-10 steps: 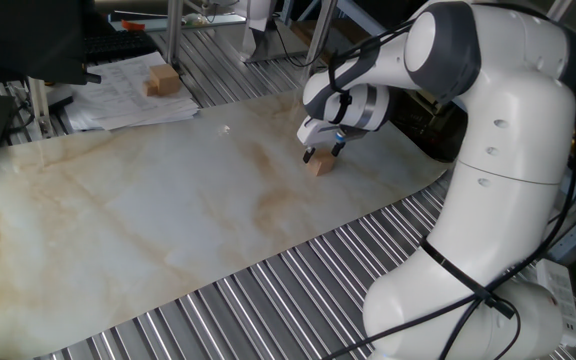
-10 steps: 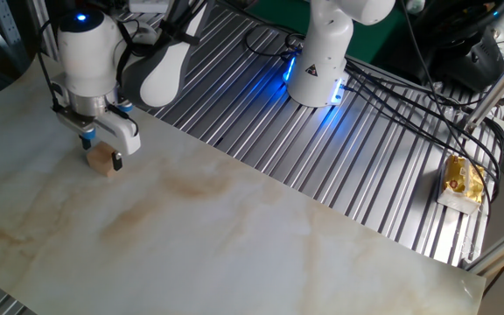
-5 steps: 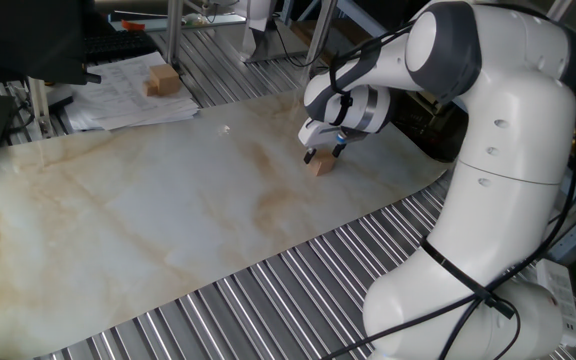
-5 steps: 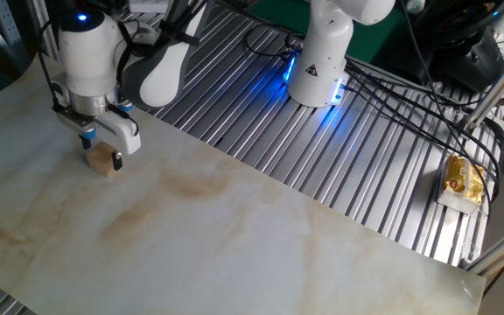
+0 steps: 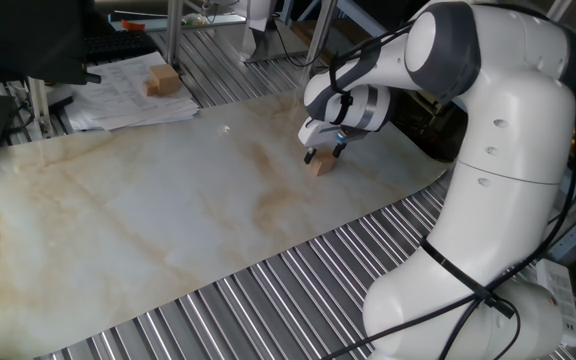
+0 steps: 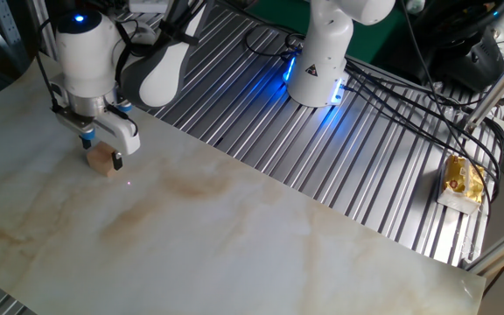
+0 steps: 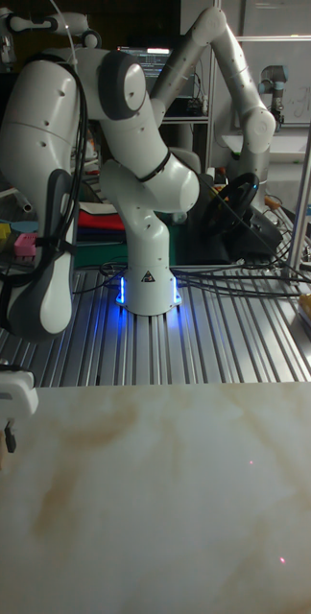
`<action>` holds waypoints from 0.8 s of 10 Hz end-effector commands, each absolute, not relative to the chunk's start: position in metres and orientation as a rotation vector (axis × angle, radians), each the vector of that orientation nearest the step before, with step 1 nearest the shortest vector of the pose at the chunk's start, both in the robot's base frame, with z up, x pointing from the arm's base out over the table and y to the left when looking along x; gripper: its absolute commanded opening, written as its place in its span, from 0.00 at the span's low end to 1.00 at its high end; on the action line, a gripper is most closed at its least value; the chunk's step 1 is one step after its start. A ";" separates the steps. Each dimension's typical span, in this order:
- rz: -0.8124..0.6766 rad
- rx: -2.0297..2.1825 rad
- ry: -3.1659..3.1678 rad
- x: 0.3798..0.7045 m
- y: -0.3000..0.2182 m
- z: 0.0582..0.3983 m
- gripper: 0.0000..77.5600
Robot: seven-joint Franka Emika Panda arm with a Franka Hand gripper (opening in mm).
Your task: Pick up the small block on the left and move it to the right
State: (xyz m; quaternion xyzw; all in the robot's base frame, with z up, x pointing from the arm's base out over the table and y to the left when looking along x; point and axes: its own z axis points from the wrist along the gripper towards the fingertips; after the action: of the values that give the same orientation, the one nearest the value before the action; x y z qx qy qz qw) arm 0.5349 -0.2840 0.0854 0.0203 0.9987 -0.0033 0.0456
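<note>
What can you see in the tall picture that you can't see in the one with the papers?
Only the tall fixed view shows the robot's base lit blue and a second robot arm behind. Only the view with the papers shows them, with a bigger wooden block on top. Both show the gripper down at the small block on the marbled table.

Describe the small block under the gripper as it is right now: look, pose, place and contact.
The small block is a plain light-tan cube that looks like wood, unmarked on the faces that show. It sits flat on the marbled white sheet, near that sheet's edge by the ribbed metal table. The gripper is down over it, with a dark fingertip on either side of its upper part. Whether the fingers actually press on it cannot be told. Nothing else is near it.
</note>
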 end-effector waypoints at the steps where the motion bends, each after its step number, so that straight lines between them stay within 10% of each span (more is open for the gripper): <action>1: -0.018 0.066 3.050 0.536 -0.285 0.087 1.00; 8: -0.021 0.037 3.063 0.536 -0.285 0.087 1.00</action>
State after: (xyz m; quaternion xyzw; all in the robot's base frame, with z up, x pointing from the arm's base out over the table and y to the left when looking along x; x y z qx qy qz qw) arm 0.5352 -0.2840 0.0855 0.0170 0.9991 -0.0058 0.0390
